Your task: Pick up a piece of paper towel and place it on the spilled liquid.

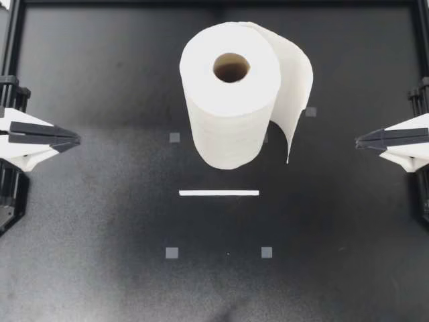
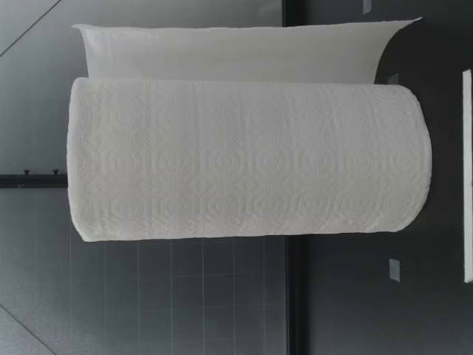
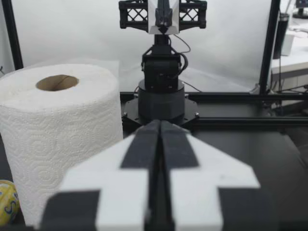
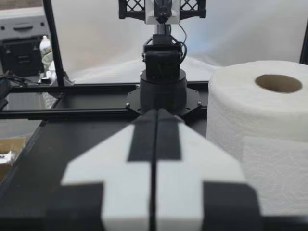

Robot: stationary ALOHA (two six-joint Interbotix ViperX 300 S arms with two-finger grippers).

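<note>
Left jaws: were pressed together, empty.
Right jaws: were pressed together, empty.
Paper towel roll: stood upright on tabletop between both jaws, apart from each.

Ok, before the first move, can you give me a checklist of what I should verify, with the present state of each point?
1. The paper towel roll stands upright: ok.
2. The loose sheet hangs free on the side facing the right gripper: ok.
3. The right gripper has its jaws open for a grasp: not ok, they are shut.
4. The left gripper is away from the roll: ok; jaws shut too.
5. Nothing lies between the right gripper and the loose sheet: ok.
6. The spilled liquid is located: cannot tell; no puddle shows on the table.
</note>
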